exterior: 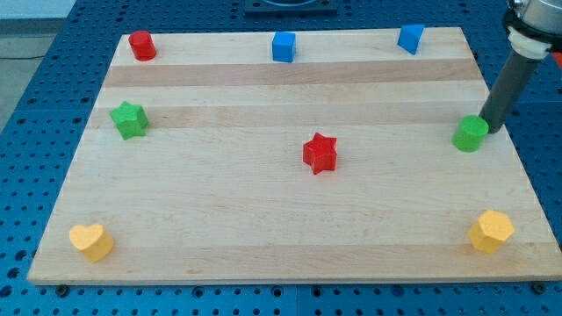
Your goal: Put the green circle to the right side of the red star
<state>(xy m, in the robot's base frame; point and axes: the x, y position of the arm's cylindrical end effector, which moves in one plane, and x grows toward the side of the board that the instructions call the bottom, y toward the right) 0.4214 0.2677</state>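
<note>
The green circle [471,133] is a short green cylinder near the board's right edge. The red star [320,153] lies near the middle of the board, well to the left of the green circle. My tip [489,131] is at the end of the dark rod that comes down from the view's top right. It stands right beside the green circle, on its right side, touching or nearly touching it.
A wooden board [219,219] lies on a blue perforated table. On it are a red cylinder [142,45], a blue cube [284,46], a blue block [409,39], a green star [129,119], a yellow heart [91,240] and a yellow hexagon [491,231].
</note>
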